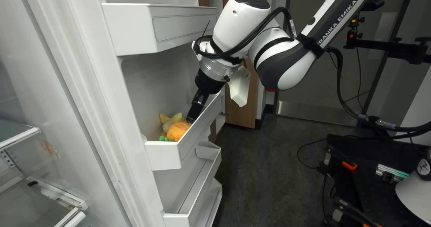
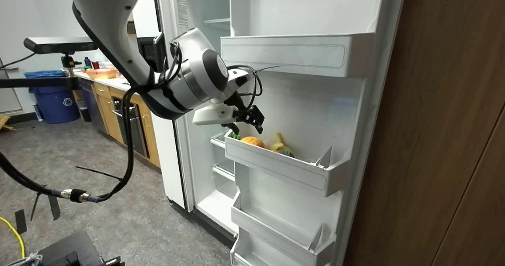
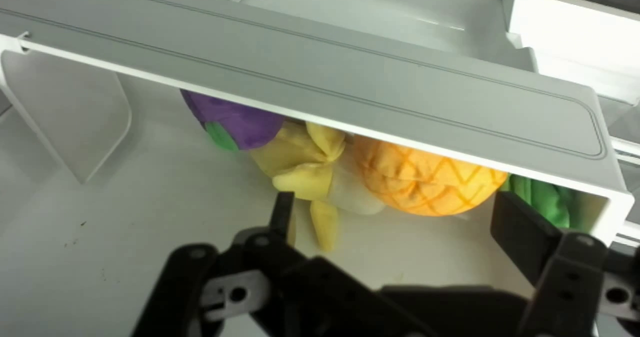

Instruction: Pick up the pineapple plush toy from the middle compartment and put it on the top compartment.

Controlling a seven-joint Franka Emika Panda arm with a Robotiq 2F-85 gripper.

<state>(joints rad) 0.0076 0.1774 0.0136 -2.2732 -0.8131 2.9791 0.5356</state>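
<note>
The pineapple plush toy, orange with a green tuft, lies in the middle compartment; its body shows in both exterior views (image 1: pixel 177 131) (image 2: pixel 253 141) and in the wrist view (image 3: pixel 431 179). The bin's front wall hides part of it. The middle compartment is a white door bin (image 1: pixel 164 155) (image 2: pixel 276 166) (image 3: pixel 350 74). The top compartment (image 1: pixel 184 27) (image 2: pixel 284 55) is the white bin above it, outside the wrist view. My gripper (image 1: pixel 190 119) (image 2: pixel 247 130) (image 3: pixel 395 199) is open with nothing between its fingers. It points down just above the pineapple, its fingers on either side in the wrist view.
A yellow banana-shaped toy (image 3: pixel 300 169) (image 2: pixel 279 143) lies beside the pineapple, with a purple item (image 3: pixel 240 122) (image 2: pixel 287 153) beyond it. The middle bin's front wall stands close to the fingers. A lower bin (image 1: pixel 176 219) (image 2: pixel 276 237) sits below. The top bin overhangs near the wrist.
</note>
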